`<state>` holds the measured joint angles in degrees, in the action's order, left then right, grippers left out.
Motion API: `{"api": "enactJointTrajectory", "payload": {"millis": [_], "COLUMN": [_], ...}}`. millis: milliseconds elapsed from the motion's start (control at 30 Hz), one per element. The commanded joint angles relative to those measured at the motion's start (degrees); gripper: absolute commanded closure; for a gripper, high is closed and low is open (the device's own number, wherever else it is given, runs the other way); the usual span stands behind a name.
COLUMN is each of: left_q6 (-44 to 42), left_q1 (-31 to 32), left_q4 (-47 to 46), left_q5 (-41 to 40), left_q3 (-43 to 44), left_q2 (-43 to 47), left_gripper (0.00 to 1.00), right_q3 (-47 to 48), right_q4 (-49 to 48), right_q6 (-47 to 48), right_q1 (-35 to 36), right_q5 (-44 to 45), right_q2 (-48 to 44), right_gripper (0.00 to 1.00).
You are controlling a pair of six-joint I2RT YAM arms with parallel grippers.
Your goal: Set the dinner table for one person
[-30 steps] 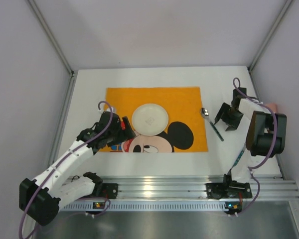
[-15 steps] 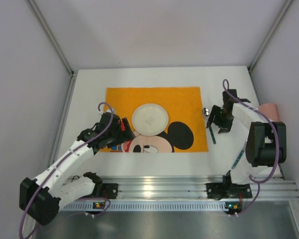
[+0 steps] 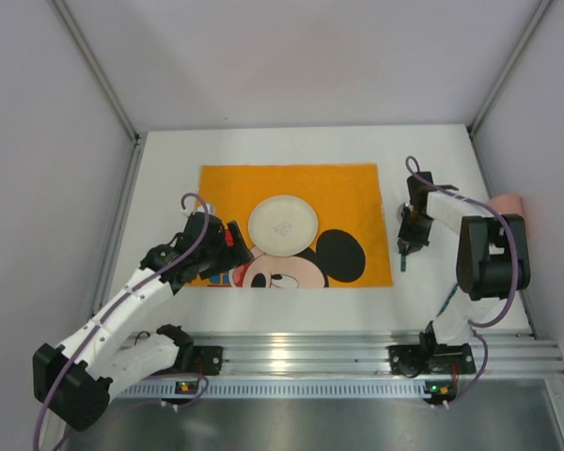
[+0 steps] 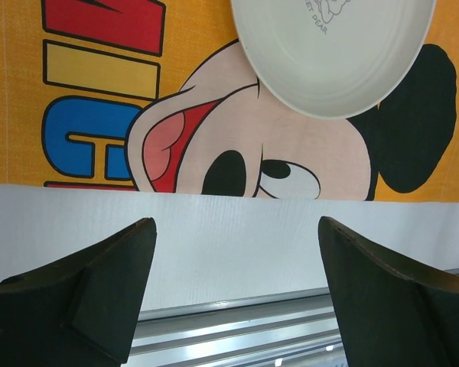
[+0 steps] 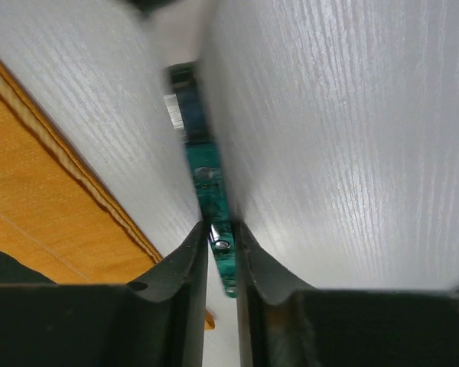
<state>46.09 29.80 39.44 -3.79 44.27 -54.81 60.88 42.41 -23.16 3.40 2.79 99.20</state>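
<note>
The dinner table (image 3: 169, 160) is a white top carrying an orange cartoon-mouse placemat (image 3: 338, 188) with a white plate (image 3: 282, 224) on it. Just right of the placemat lies a green-handled spoon (image 3: 403, 259); its bowl is partly hidden under my right gripper (image 3: 406, 241). In the right wrist view, the right gripper (image 5: 220, 227) is shut on the green handle (image 5: 206, 168), low on the table. My left gripper (image 3: 233, 240) hovers over the placemat's near left part, open and holding nothing. In the left wrist view, the left gripper (image 4: 236, 223) faces the plate (image 4: 333, 53).
An aluminium rail (image 3: 301, 355) runs along the table's near edge, by both arm bases. A pink object (image 3: 509, 204) sits at the far right, behind the right arm. White walls enclose the table on the left, back and right.
My right gripper moved left onto the spoon and closed on its green handle; the spoon turned to lie nearly straight along the placemat's edge. The left arm barely moved.
</note>
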Motion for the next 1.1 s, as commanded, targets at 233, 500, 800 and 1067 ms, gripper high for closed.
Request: {"api": "enactJointTrajectory", "payload": {"millis": [233, 500, 800, 1067], "left_q6": [-1.1, -3.9, -5.6, -6.4], "left_q1": [0.3, 0.2, 0.1, -0.6], "left_q4": [1.7, 1.8, 5.1, 8.6], "left_q5": [-1.0, -3.9, -6.9, -8.2], "left_q3": [2.7, 7.3, 12.1, 12.3], "left_q2": [-0.4, -4.2, -5.3, -2.4], "left_gripper": [0.08, 0.05, 0.02, 0.02], "right_q3": [7.6, 23.7, 31.6, 33.4], "right_q4": [5.7, 13.1, 10.0, 10.2], "right_q6": [-0.7, -6.1, -12.3, -16.0], "right_q1": [5.1, 25.1, 31.6, 31.7], "right_q5": [9.9, 7.3, 3.8, 5.6], "right_q2": [-2.4, -3.1, 11.4, 18.0], "right_gripper": [1.0, 1.0, 1.0, 1.0]}}
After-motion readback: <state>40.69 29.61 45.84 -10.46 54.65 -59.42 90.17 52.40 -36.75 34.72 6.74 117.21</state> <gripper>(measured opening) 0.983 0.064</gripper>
